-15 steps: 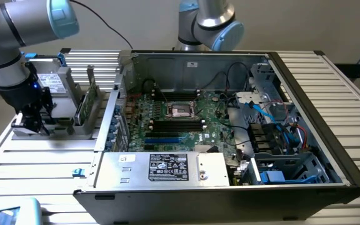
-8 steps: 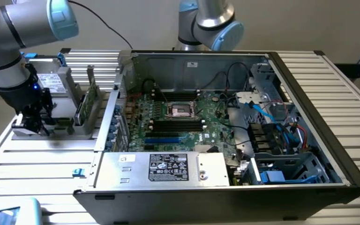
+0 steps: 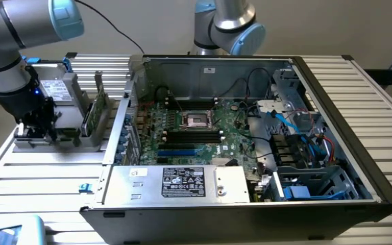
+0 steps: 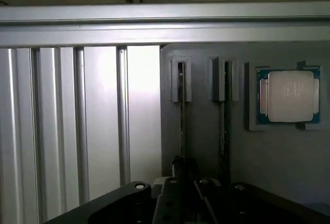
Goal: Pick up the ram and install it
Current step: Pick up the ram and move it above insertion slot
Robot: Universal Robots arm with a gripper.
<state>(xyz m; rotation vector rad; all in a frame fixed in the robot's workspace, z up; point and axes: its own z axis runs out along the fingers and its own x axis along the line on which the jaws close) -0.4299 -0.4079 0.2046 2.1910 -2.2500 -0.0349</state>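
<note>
Hovering at the ram [image 4: 181,131] in its grey holder [image 4: 203,141], end effector [image 4: 180,171]: cannot tell if clamped; white label [image 3: 182,182] unreadable

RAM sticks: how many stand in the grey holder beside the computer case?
2 RAM sticks, both on edge in the grey holder: one in the slot next to the processor chip, the other one slot farther from it. None seem hidden.
</note>
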